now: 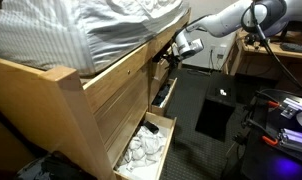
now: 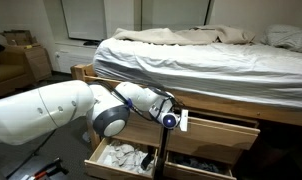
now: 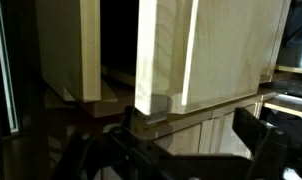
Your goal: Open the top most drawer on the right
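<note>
Wooden drawers sit under the bed in two rows. In an exterior view the top drawer on the right (image 2: 226, 133) stands slightly out from the frame, and my gripper (image 2: 171, 120) is at its left end. From the side, an exterior view shows the gripper (image 1: 177, 46) at the top drawer, below the bed frame's upper edge. In the wrist view the pale drawer front (image 3: 226, 55) fills the upper right, its lower corner just above my gripper (image 3: 191, 128). The dark fingers (image 3: 256, 135) stand wide apart, open, gripping nothing.
The bottom left drawer (image 2: 119, 160) is pulled out, full of white clothes (image 1: 143, 148). The bottom right drawer (image 2: 196, 165) is also out. A mattress with rumpled bedding (image 2: 201, 55) lies above. A desk (image 1: 261, 50) and cables (image 1: 286, 105) are behind the arm.
</note>
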{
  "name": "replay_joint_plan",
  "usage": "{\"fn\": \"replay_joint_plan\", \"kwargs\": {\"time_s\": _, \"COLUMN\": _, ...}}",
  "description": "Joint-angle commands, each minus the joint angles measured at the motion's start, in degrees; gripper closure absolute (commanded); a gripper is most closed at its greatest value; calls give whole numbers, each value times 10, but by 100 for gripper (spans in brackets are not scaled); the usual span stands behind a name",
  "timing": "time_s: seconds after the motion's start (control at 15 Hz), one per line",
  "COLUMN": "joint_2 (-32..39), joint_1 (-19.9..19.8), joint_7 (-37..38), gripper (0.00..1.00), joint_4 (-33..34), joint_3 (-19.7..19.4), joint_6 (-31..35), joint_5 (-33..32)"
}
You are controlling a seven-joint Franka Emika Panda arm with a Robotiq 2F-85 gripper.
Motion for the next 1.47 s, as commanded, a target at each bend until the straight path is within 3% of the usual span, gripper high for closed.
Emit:
{"fn": "replay_joint_plan", "kwargs": {"time_s": 0.0, "joint_2": 22, "joint_1": 14, "joint_7": -4, "gripper": 0, "joint_4": 47, "joint_3": -11, "joint_6": 2, "joint_5": 20}}
{"fn": "replay_joint_plan", "kwargs": {"time_s": 0.4, "joint_2": 10, "joint_1": 15, "joint_7": 0, "gripper": 0, "joint_4": 32, "joint_3": -19, "joint_6": -5, "joint_5": 22}}
{"fn": "replay_joint_plan", "kwargs": {"time_s": 0.73, "joint_2": 25, "joint_1": 25, "joint_7": 0, "gripper": 0, "joint_4": 40, "joint_3": -34, "joint_6": 61, "joint_5": 42}}
{"fn": "replay_joint_plan", "kwargs": {"time_s": 1.4, "joint_2": -127, "joint_1": 38, "joint_7": 0, "gripper": 0, "joint_4": -205, "joint_3": -46, "joint_6": 251, "joint_5": 76}}
